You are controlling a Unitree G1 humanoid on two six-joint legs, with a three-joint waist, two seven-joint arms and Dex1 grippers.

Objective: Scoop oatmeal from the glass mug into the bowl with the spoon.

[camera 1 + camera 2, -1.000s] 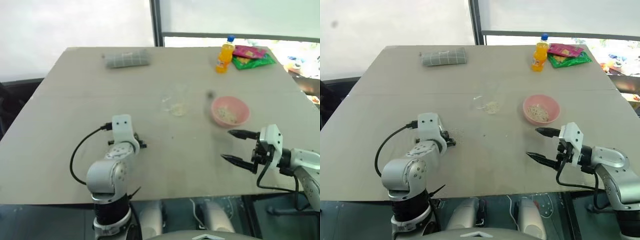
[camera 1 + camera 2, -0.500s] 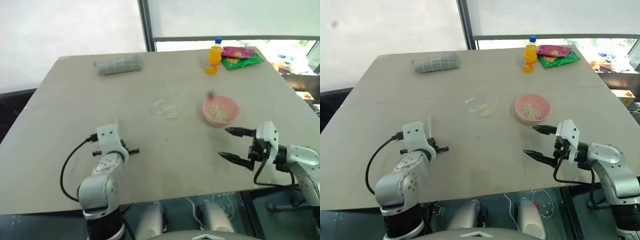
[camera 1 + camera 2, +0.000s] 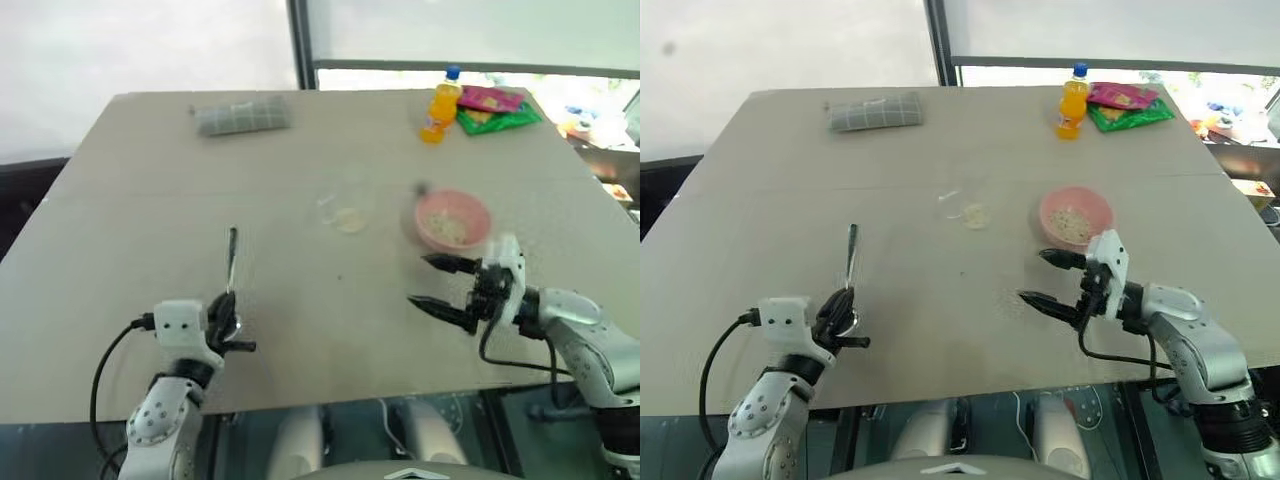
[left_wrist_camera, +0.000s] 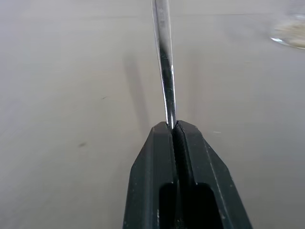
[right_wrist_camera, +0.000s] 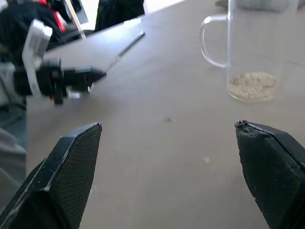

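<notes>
Silver spoon (image 3: pixel 849 262) is pinched by its scoop end in the closed left gripper (image 3: pixel 843 318), handle jutting beyond the fingertips; regripping by the handle would serve scooping. Right gripper (image 3: pixel 1042 278) hovers level, fingers spread wide and empty, glass mug (image 5: pixel 248 52) with oatmeal (image 5: pixel 252 85) ahead, bowl (image 3: pixel 1075 217) just beyond.
</notes>
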